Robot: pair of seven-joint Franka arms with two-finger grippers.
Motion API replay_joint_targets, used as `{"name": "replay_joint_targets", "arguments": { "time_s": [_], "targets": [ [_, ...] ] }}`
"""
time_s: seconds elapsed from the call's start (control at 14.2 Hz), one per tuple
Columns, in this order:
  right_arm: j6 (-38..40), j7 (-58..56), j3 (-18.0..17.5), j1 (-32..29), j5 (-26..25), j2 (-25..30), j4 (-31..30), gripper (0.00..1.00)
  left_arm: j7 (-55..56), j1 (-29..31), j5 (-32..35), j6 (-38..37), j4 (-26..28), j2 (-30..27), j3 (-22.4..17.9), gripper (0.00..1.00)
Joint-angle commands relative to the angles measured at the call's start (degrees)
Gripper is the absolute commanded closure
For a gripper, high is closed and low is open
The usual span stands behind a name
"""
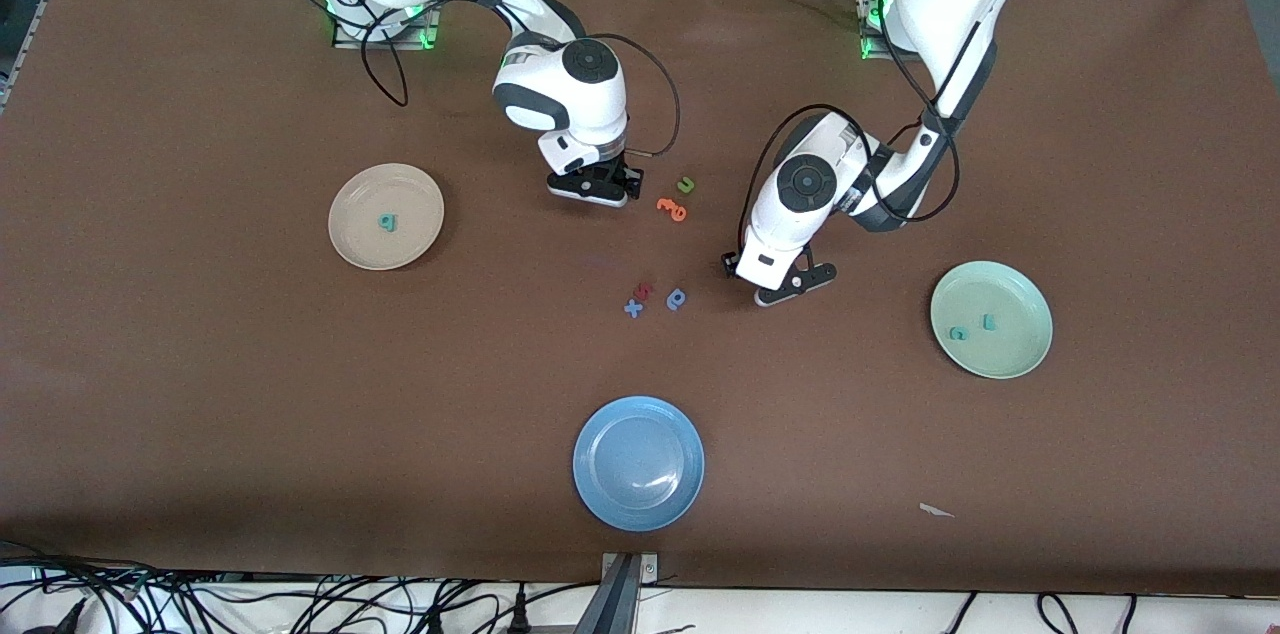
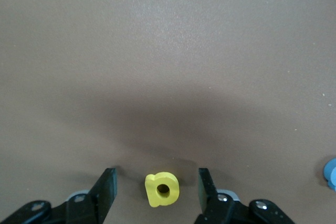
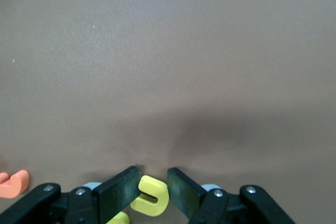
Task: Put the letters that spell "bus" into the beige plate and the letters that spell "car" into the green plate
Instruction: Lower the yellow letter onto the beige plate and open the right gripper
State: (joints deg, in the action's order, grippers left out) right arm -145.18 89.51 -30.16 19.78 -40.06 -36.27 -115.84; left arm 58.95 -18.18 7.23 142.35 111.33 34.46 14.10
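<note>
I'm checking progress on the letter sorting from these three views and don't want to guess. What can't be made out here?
- Yellow a: hidden in the front view by the left gripper.
- Yellow u: hidden in the front view by the right gripper; cut by the right wrist view's edge.
- Small letters on the green plate and beige plate: too small to read.

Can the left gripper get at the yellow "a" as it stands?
Probably yes. The left gripper is down at the table with its open fingers on either side of the yellow "a", not yet touching it, and nothing lies between them.
</note>
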Motion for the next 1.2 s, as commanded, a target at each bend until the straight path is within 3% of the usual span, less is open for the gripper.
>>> {"name": "replay_joint_targets", "arguments": {
  "time_s": [0.0,0.35,0.63,1.12],
  "targets": [
    [0.08,-4.85,0.71,-2.18,1.03,8.21,-6.31,0.91,2.65,-1.06,1.74,0.99,0.46,0.25,-0.65,0.41],
    [0.08,-21.54,0.28,-10.79,5.51,19.82,-16.24,0.91,2.66,-1.33,1.65,0.99,0.37,0.34,-0.65,0.51],
    [0.16,-34.64,0.19,-17.39,5.87,26.85,-23.19,0.90,2.66,-1.24,1.74,0.99,0.37,0.34,-0.65,0.58],
    [4.91,-48.09,0.45,-25.39,6.05,28.18,-24.70,0.88,2.39,-1.15,1.83,0.99,0.37,0.70,-0.74,0.70]
  ]
}}
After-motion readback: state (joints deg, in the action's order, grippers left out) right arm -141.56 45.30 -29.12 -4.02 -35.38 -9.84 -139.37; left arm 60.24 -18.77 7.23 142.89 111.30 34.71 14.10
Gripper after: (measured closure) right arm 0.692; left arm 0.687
